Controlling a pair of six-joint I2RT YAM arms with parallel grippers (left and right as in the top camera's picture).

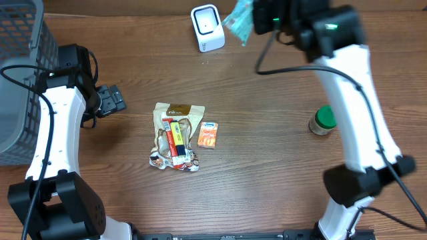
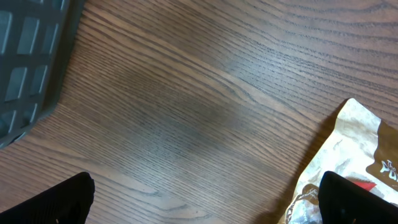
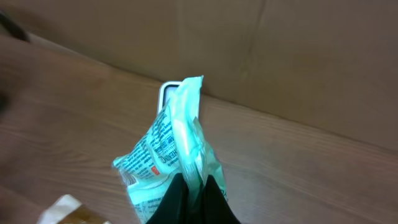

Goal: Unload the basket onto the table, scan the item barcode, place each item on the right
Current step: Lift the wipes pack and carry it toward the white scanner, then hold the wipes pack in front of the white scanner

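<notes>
The wooden tabletop (image 1: 267, 167) carries everything. A grey mesh basket (image 1: 20, 80) stands at its left edge, running past the far-left corner of the overhead view. The white left arm (image 1: 53, 127) reaches up along that edge beside the basket, and the left fingers (image 2: 53, 202) are spread wide with nothing between them, over bare wood just left of the snack bag. The white right arm (image 1: 353, 100) stretches from the near-right corner toward the far edge, where the right fingers (image 3: 169, 204) are pinched closed on the bottom of a teal packet (image 1: 238, 20) — the item for the barcode. The packet is lifted off the wood and shows its printed face to the wrist camera, just right of the scanner.

A crumpled brown snack bag (image 1: 180, 112) lies flat near the middle of the tabletop, with a yellow-and-red bar (image 1: 177, 137) lying on top of it. The white scanner (image 1: 207, 27) stands at the far edge, a little left of centre — from the right wrist its rim shows directly behind the packet. A small green-lidded jar (image 1: 323, 121) stands toward the right edge, next to the right arm. A small orange packet (image 1: 208, 135) lies just right of the snack bag, apart from it.
</notes>
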